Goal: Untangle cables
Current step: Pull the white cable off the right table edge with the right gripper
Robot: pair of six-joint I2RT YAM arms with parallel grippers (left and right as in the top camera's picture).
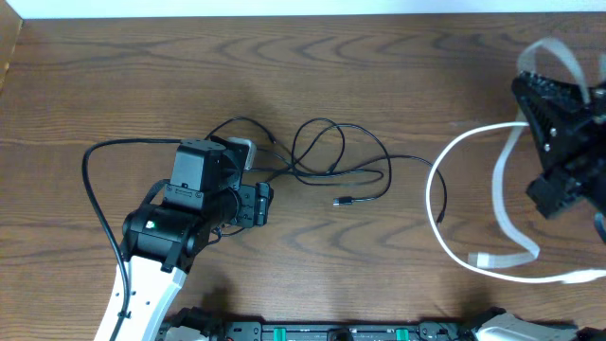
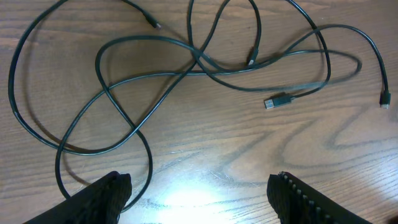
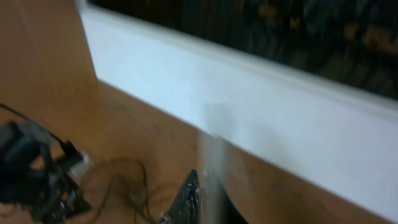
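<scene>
Several thin black cables (image 1: 327,161) lie tangled in loops at the table's middle, with a small plug end (image 1: 343,202) lying free. In the left wrist view the same black cables (image 2: 186,68) cross each other and a USB plug (image 2: 277,101) lies to the right. My left gripper (image 1: 258,204) (image 2: 199,186) is open and empty, well above the wood just left of the tangle. A white cable (image 1: 454,152) curves in a big loop at the right. My right gripper (image 1: 530,90) (image 3: 202,193) is raised and shut on this white cable (image 3: 212,168); that view is blurred.
A thick black robot wire (image 1: 90,180) arcs left of the left arm. A white wall strip (image 1: 284,8) runs along the table's far edge and also shows in the right wrist view (image 3: 249,93). The white cable's end (image 1: 485,258) lies near the front right.
</scene>
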